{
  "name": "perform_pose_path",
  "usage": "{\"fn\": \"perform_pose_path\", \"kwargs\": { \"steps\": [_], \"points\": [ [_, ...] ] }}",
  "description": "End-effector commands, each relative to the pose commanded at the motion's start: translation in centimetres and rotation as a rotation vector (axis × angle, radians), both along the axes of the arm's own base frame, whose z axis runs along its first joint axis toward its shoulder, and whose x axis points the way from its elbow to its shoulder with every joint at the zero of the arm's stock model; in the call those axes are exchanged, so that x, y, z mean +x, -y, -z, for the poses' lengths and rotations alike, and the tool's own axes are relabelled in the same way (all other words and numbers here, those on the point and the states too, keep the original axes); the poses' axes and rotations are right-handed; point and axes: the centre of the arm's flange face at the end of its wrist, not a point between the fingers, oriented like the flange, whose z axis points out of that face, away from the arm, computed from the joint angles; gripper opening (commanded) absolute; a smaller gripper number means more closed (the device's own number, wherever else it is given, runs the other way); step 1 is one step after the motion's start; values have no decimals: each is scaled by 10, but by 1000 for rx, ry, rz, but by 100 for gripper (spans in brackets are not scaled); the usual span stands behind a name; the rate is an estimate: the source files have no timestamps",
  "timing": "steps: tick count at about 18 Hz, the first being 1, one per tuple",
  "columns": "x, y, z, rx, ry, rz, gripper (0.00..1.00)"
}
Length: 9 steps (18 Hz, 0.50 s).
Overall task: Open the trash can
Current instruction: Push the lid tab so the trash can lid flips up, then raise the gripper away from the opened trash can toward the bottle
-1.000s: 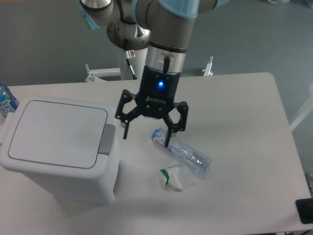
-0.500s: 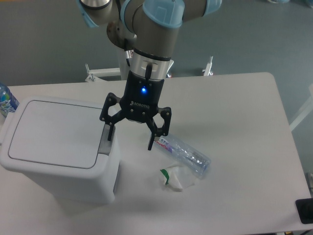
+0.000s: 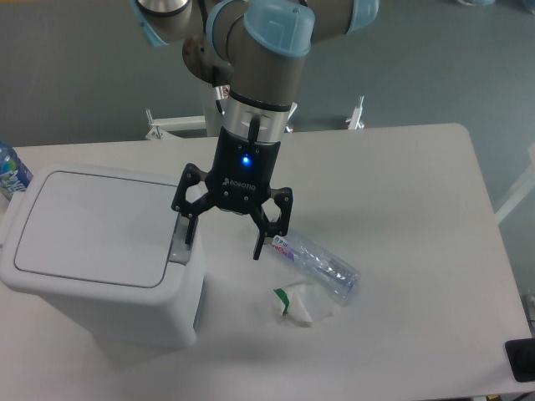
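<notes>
A blue-labelled bottle (image 3: 10, 171) at the left edge is cut off, partly hidden behind the trash can (image 3: 100, 259).

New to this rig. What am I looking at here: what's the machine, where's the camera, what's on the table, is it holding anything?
One fixed camera looks down at the table from the front and above. The machine is a single robot arm coming in from the top; its two-finger claw is open and holds nothing. One finger is over the grey push latch on the lid edge of the white trash can, whose lid is shut; whether it touches the latch is unclear. On the grey table right of the can lie a clear plastic bottle on its side and a crumpled white wrapper with a green bit. Another bottle pokes in at the left edge.
</notes>
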Motion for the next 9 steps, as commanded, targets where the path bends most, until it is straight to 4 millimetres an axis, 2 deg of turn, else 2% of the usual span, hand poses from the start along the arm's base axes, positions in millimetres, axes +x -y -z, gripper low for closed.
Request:
{"fn": "perform_pose_path", "kwargs": {
  "steps": [4, 9],
  "points": [
    [0, 0, -1, 1, 2, -4, 100],
    [-4, -3, -17, 20, -24, 1, 100]
  ]
}}
